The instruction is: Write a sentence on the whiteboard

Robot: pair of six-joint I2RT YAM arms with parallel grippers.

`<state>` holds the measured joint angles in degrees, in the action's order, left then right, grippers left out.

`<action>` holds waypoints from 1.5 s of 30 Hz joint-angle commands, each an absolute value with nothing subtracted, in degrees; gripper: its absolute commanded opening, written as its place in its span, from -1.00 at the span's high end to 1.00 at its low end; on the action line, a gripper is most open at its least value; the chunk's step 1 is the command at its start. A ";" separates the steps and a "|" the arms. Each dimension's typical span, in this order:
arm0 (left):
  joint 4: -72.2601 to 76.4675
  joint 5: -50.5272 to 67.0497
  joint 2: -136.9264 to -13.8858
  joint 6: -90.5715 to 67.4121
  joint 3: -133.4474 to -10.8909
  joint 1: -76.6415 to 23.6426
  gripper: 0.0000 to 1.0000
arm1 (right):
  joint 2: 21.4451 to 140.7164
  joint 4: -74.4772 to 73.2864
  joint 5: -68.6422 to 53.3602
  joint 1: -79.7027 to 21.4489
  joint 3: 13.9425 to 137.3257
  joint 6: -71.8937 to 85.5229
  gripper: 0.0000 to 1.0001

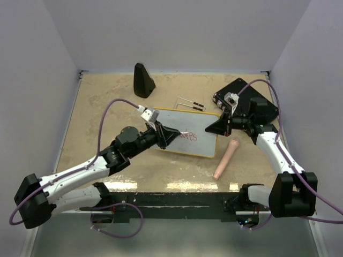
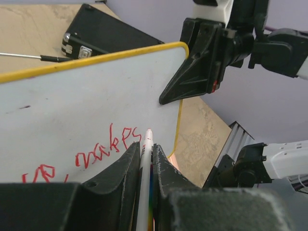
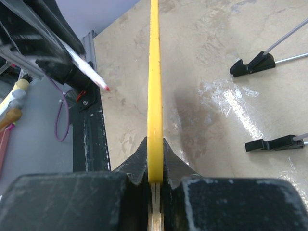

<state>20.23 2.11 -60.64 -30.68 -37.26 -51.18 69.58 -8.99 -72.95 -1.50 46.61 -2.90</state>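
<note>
Writing is partway done, I'd say: the left fingers (image 2: 147, 149) are closed tight on a white marker (image 2: 144, 178) with a red tip, which sits just past the end of "makes". The sentence (image 2: 107, 150) so far is that word plus a fragment of another to its left, cut off by the frame. From the right wrist view the tip looks slightly clear of the board face, so likely a gap between words. The whiteboard (image 1: 185, 119) sits mid-counter (image 1: 107, 101). The right fingers (image 3: 155, 144) are clamped shut on the yellow rim (image 3: 154, 72) at its right edge, steadying it. Little room is left to the right of "makes", so the next word probably needs a new line. The area below is hidden behind the left fingers in the left wrist view, but it looks blank from the top external view. The sentence doesn't read as finished yet.
</note>
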 commanded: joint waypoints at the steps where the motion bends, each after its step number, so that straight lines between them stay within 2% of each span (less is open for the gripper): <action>1: 17.06 1.41 -53.10 -28.74 -35.69 -49.22 1.00 | 68.29 -12.39 -75.76 -1.58 50.27 -8.16 1.00; 9: 12.57 3.33 -41.76 -28.65 -33.14 -42.63 1.00 | 68.99 -22.31 -73.31 -1.58 53.70 -16.60 1.00; 15: 13.62 6.41 -37.71 -28.13 -29.11 -42.10 1.00 | 69.35 -28.38 -71.55 -1.58 56.16 -21.70 1.00; 27: 16.43 5.27 -25.23 -29.53 -19.43 -41.92 1.00 | 73.21 -40.25 -67.94 -1.50 63.10 -27.69 1.00; 35: 23.72 7.56 -26.01 -32.96 -13.54 -41.84 1.00 | 71.28 -35.60 -66.71 -1.58 60.47 -23.56 1.00; 45: 34.18 8.35 -38.39 -31.82 -13.27 -41.84 1.00 | 72.24 -35.68 -68.20 -1.58 59.77 -25.05 1.00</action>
